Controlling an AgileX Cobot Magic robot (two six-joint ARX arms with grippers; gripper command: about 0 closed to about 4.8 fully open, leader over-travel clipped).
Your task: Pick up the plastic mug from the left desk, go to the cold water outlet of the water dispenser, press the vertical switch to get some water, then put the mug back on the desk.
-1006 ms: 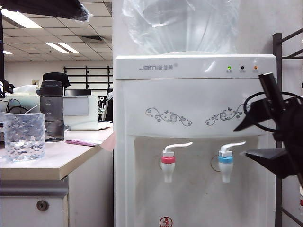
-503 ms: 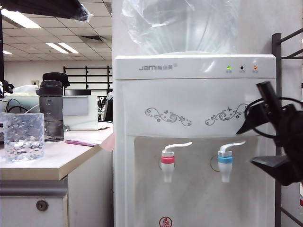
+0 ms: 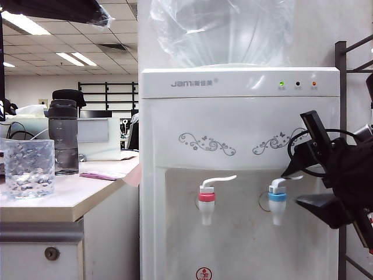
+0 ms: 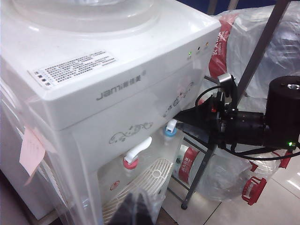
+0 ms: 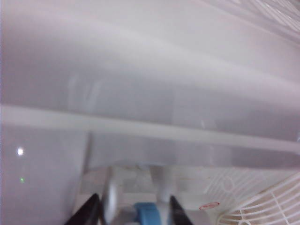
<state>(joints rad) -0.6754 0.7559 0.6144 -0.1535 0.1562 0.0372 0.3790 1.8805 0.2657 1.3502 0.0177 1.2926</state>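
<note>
Mug work looks out of order from where I sit: the plastic mug (image 3: 29, 168) stands on the left desk (image 3: 76, 201), beside a grey bottle (image 3: 63, 137), held by nothing. Meanwhile my right gripper (image 3: 309, 178) sits at the cold water outlet (image 3: 277, 197) of the water dispenser (image 3: 239, 81), its jaws parted wide on either side of the vertical switch (image 5: 161, 185), apparently not pressing it. I judge this the switch step, taken early; pressing now would spill, so next I'd want the mug under that nozzle. My left gripper (image 4: 136, 211) hangs clenched and empty, off to the dispenser's side
</note>
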